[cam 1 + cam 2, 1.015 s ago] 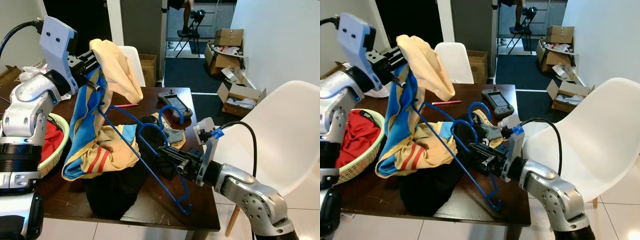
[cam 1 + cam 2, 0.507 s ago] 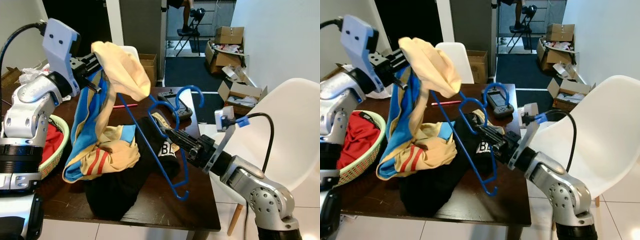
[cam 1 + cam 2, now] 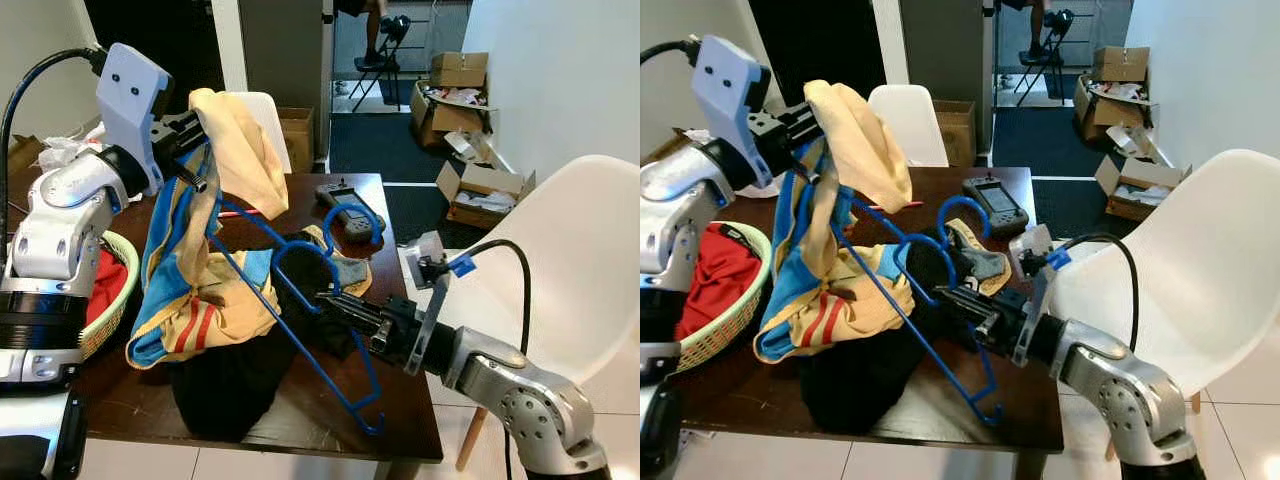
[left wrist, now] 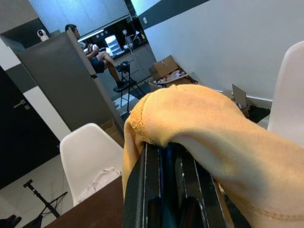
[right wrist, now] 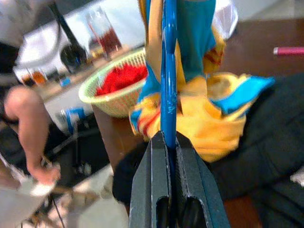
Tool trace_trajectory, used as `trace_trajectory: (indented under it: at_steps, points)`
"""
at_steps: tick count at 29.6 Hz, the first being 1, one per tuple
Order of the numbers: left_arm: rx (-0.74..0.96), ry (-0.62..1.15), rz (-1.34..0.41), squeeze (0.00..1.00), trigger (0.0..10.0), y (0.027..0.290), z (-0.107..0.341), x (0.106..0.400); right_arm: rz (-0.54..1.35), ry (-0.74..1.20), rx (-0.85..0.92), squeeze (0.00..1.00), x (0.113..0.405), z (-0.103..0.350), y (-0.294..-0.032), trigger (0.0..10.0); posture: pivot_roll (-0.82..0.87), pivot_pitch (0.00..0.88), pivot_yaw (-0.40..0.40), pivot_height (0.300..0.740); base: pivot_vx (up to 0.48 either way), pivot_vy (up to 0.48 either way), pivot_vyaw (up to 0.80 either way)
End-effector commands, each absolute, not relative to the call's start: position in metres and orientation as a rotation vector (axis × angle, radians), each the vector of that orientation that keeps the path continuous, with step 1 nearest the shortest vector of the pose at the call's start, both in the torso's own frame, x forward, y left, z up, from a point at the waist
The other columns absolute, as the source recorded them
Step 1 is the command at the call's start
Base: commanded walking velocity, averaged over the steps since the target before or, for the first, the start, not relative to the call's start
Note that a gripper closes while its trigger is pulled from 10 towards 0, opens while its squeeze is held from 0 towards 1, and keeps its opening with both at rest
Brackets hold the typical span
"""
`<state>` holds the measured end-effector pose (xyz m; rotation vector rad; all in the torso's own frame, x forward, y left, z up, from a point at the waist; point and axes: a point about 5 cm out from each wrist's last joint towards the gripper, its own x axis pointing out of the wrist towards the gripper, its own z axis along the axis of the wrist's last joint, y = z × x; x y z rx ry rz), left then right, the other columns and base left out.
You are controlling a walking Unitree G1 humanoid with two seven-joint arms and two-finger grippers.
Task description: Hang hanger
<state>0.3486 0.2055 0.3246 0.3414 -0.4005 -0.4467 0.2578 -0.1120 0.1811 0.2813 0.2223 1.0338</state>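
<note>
On dark wood table (image 3: 330, 405): clothes pile (image 3: 215, 300), green basket (image 3: 112, 300).

Blue hanger (image 3: 300, 310) is slanting across mid-table, clothes heap (image 3: 225, 330) and basket (image 3: 110, 290) are crowding the left; white chair (image 3: 560, 270) is blocking the right edge.

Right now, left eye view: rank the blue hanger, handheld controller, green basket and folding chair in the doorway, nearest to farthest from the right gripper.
1. Blue hanger: clamped in the right gripper, over the table's front.
2. Handheld controller: on the table behind the gripper.
3. Green basket: table's left edge, under the left arm.
4. Folding chair: far back, through the doorway.
</note>
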Motion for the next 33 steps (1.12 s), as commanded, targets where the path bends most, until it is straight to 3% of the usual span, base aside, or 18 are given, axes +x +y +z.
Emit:
trace_trajectory:
  at_steps: [1,5,12,18,22,25,33]
  points:
    - [0.396,-0.411,-0.448,0.0,10.0,0.207,0.329,0.346,1.047,0.26,0.259,0.0,0.258,0.178,-0.106,10.0,0.06,0.0,0.066,0.74,0.0,0.0,0.0]
    - [0.408,-0.414,-0.45,0.0,10.0,0.207,0.33,0.346,1.071,0.264,0.251,0.0,0.255,0.178,-0.109,10.0,0.07,0.0,0.065,0.74,0.0,0.0,0.0]
    - [0.424,-0.419,-0.447,0.0,10.0,0.208,0.333,0.345,1.137,0.378,0.127,0.0,0.237,0.164,-0.147,10.0,0.07,0.0,0.062,0.74,0.0,0.0,0.0]
    - [0.433,-0.423,-0.446,0.0,10.0,0.21,0.336,0.344,1.213,0.396,0.09,0.0,0.224,0.169,-0.163,10.0,0.07,0.002,0.063,0.74,0.0,0.0,0.0]
    - [0.435,-0.426,-0.452,0.0,10.0,0.21,0.337,0.343,1.267,0.319,0.119,0.0,0.223,0.179,-0.157,10.0,0.07,0.006,0.067,0.74,0.0,0.0,0.0]
    - [0.435,-0.426,-0.464,0.0,10.0,0.208,0.336,0.344,1.184,0.2,0.148,0.0,0.241,0.186,-0.14,10.0,0.07,0.007,0.068,0.74,0.0,0.0,0.0]
    - [0.432,-0.426,-0.471,0.0,10.0,0.205,0.335,0.344,1.033,0.17,0.171,0.0,0.263,0.184,-0.138,10.0,0.08,0.004,0.071,0.74,0.0,0.0,0.0]
